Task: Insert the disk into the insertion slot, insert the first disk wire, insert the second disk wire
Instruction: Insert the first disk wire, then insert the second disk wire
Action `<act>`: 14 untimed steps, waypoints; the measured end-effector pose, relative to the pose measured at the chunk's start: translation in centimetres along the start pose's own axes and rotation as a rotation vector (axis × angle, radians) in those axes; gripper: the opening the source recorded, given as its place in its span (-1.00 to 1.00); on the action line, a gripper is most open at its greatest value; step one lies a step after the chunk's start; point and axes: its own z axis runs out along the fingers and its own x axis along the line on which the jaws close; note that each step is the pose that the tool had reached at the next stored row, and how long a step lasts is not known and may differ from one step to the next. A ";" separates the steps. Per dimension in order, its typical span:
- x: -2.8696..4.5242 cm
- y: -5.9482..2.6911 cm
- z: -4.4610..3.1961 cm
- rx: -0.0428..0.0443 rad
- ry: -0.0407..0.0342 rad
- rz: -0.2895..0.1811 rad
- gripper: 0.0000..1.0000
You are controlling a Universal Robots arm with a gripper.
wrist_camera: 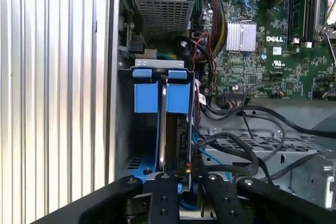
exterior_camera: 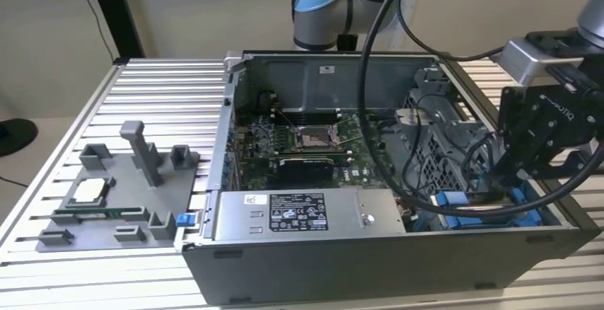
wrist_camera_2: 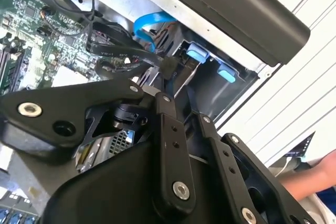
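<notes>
From my seat, much of the work is hidden. In the exterior view the gripper (exterior_camera: 505, 175) reaches down into the computer case (exterior_camera: 378, 267), which stands on the ribbed table (exterior_camera: 160, 90). It enters at the case's front corner on the exterior view's right. Its black body and a loop of black cables (exterior_camera: 415, 182) cover most of what lies below. In both wrist views the gripper's own black links crowd the foreground and cover the tips. I cannot tell how far the jaws are open or whether they have hold of anything.

I can see the disk (wrist_camera: 177, 98) in the first wrist view. It stands on edge in the insertion slot (wrist_camera: 159, 64), right in front of the gripper. It shows as a narrow dark slab with bright blue plastic plates on either side and two blue tabs at its far end. Its silver face and label are hidden at this angle, and I cannot make out how deep it sits. The green motherboard (wrist_camera: 262, 61) lies just beyond the slot. Cables run close past the disk, but I cannot tell whether any is plugged in. A person's arm (wrist_camera_2: 315, 174) is cut off at the edge of the second wrist view, outside the case.
</notes>
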 end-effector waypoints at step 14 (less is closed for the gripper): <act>0.17 -1.61 -0.39 -0.0680 0.0001 0.000 -1.00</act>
